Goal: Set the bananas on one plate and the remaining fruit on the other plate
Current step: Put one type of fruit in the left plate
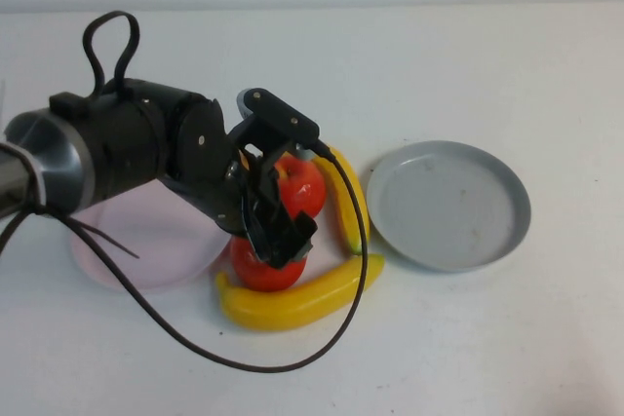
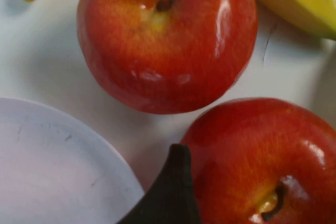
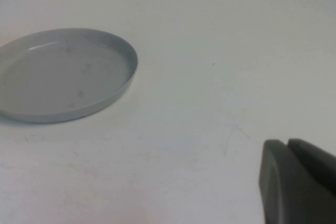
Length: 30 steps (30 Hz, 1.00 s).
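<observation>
My left gripper (image 1: 280, 233) hangs low over the two red apples, open, astride the nearer apple (image 1: 261, 270). In the left wrist view one dark finger (image 2: 170, 192) stands against that apple (image 2: 262, 161); the other finger is out of view. The farther apple (image 1: 304, 185) shows in the left wrist view too (image 2: 168, 40). One banana (image 1: 297, 301) lies in front of the apples, the other banana (image 1: 349, 204) to their right. The pale pink plate (image 1: 136, 241) is left, the grey plate (image 1: 450, 204) right. My right gripper (image 3: 287, 142) is shut, empty, over bare table.
A black cable (image 1: 346, 270) loops from the left arm across the bananas onto the table in front. The left arm's body (image 1: 117, 148) covers the back of the pink plate. The grey plate (image 3: 63, 74) holds nothing.
</observation>
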### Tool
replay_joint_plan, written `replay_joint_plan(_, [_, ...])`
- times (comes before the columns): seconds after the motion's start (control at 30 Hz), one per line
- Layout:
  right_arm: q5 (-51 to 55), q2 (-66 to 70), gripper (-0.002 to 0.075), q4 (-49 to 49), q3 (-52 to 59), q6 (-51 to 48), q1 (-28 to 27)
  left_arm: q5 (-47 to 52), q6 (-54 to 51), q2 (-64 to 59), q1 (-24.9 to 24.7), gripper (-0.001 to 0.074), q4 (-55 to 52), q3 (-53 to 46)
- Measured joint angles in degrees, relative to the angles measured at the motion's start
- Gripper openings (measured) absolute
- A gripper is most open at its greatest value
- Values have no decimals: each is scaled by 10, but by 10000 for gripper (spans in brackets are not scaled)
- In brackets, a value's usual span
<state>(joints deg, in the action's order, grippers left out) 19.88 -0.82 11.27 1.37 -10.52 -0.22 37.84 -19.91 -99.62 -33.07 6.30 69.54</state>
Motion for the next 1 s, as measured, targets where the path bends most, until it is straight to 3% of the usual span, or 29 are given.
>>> replay_joint_plan(0.5, [0, 0, -16, 0, 0, 0, 0, -13, 2, -23, -1, 665, -23, 5])
replay_joint_plan(0.7, [0, 0, -16, 0, 0, 0, 0, -11, 2, -23, -1, 583, -23, 5])
replay_joint_plan(0.8, [0, 0, -15, 0, 0, 0, 0, -7, 2, -23, -1, 581, -23, 5])
replay_joint_plan(1.0, [0, 0, -15, 0, 0, 0, 0, 59, 4, -3, -1, 581, -19, 36])
